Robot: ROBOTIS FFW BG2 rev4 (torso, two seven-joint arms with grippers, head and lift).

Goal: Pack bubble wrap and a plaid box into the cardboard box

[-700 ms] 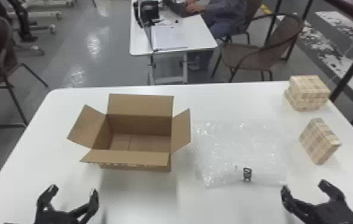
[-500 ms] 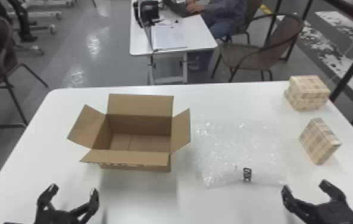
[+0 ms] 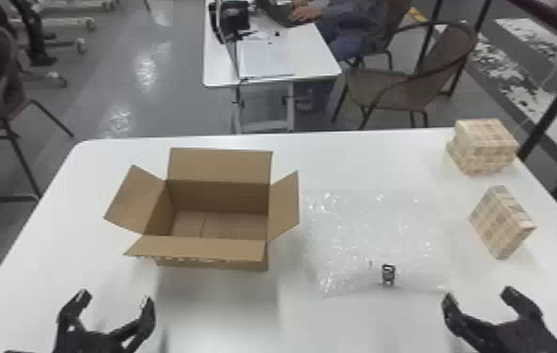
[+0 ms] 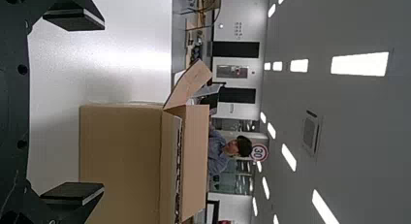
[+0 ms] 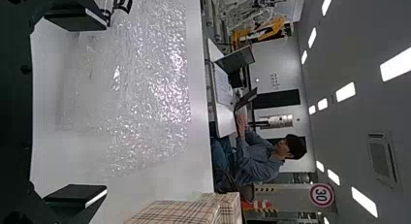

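From my seat at the controls I've got my left hand (image 3: pixel 115 300) at the near side of the desk (image 3: pixel 218 324), fingers wide apart, with just open air between them. It sits in front of the cardboard box (image 3: pixel 220 164), a little toward the left. My right hand (image 3: pixel 479 296) is wide as well, its fingers parted in the same way, near the close right corner of the bubble wrap (image 3: pixel 357 234).

The cardboard box stands upright on the desk, all four flaps folded outward, and I can look down onto its brown floor. The bubble wrap lies spread flat just beside it, on the right, with a small dark mark (image 3: pixel 388 274) by its near edge. Further right, apart from the wrap, the plaid box (image 3: pixel 498 223) stands on edge on the desk. Behind that, at the far right corner, I see a plaid stack (image 3: pixel 486 145) near the desk's edge
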